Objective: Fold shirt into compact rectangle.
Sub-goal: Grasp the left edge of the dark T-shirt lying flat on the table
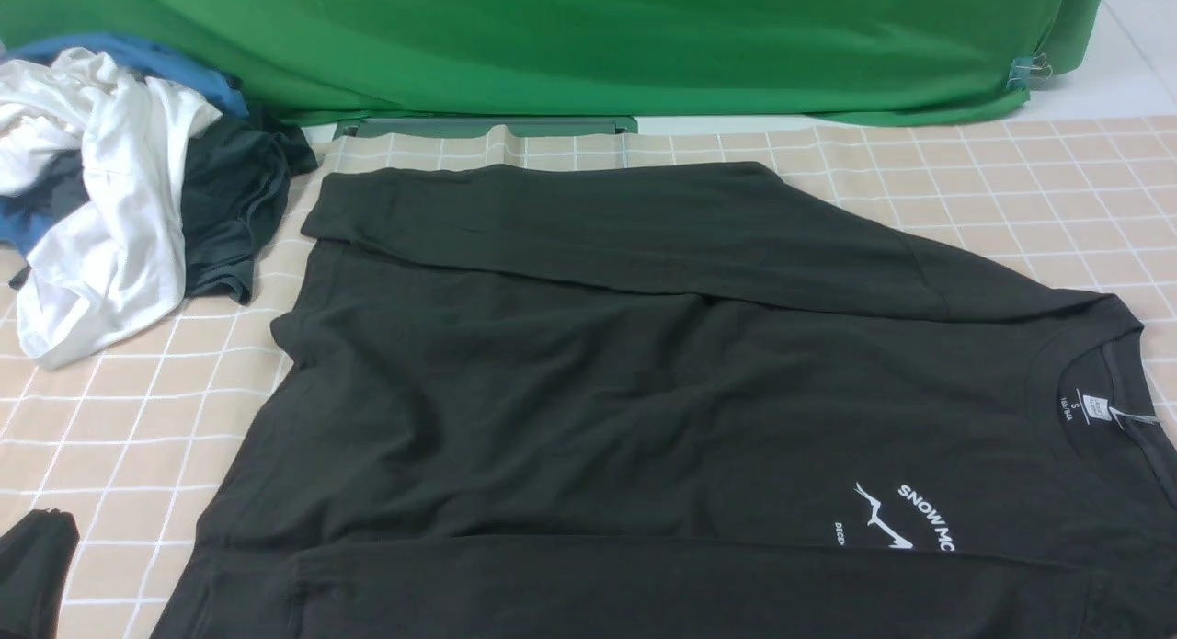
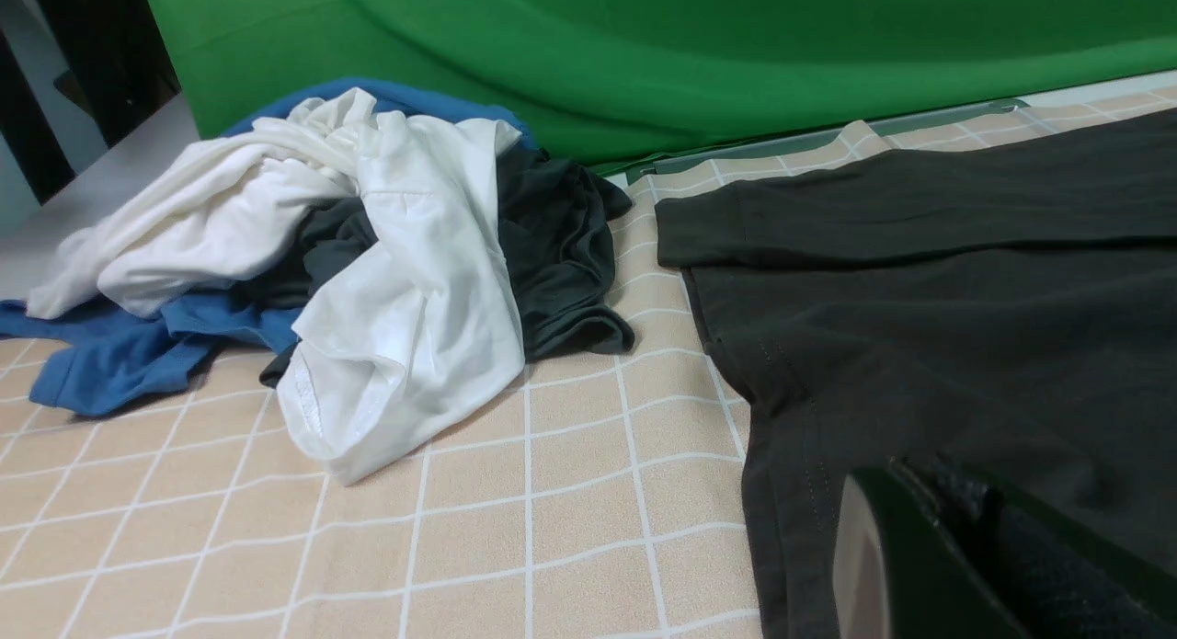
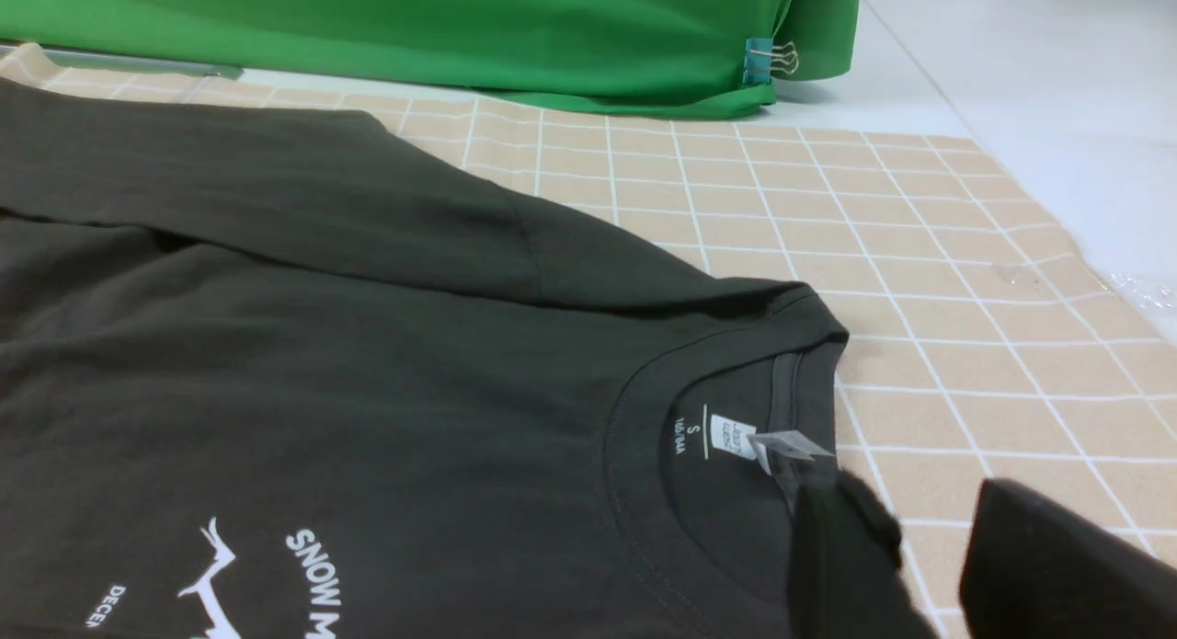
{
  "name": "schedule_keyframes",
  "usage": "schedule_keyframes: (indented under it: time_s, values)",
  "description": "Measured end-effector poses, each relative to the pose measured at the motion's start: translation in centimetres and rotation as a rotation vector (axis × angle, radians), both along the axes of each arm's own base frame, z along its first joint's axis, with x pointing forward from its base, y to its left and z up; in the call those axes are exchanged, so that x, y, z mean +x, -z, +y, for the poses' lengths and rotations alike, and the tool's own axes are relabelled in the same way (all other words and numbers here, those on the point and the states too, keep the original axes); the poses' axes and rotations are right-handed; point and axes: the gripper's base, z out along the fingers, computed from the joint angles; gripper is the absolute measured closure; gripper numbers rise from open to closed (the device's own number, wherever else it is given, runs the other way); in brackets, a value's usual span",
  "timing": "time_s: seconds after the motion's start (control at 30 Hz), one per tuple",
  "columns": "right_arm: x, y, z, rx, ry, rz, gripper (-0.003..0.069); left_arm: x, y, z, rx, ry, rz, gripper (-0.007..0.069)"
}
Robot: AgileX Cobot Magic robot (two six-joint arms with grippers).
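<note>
The black shirt (image 1: 588, 382) lies flat on the checked cloth, collar at the right and hem at the left. Its far sleeve (image 1: 588, 221) is folded across the body. The white print (image 1: 906, 519) and the neck label (image 3: 731, 434) face up. In the right wrist view my right gripper (image 3: 929, 565) is open beside the collar (image 3: 809, 345), with one finger over the collar's edge and bare cloth in the gap. My left gripper (image 2: 956, 547) shows as a dark mass over the hem (image 2: 782, 492); its jaws cannot be made out. Its tip (image 1: 37, 565) appears at the front view's lower left.
A heap of clothes sits at the far left: a white garment (image 1: 101, 198), a blue one (image 1: 175, 64) and a dark grey-teal one (image 1: 234, 207). A green drape (image 1: 588, 41) closes the back. The checked cloth (image 1: 1039, 188) ends at the right on white table (image 3: 1039, 78).
</note>
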Motion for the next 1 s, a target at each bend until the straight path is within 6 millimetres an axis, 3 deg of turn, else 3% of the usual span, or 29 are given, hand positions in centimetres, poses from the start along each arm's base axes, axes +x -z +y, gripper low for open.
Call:
schedule_keyframes:
  time_s: [0.7,1.0]
  values:
    - [0.0,0.0,0.0,0.000,0.000,0.000,0.0412,0.0,-0.1,0.0,0.012,-0.001,-0.015,0.0606]
    - [0.0,0.0,0.0,0.000,0.000,0.000,0.0412,-0.2,-3.5,0.7,-0.409,-0.058,-0.385,0.0606]
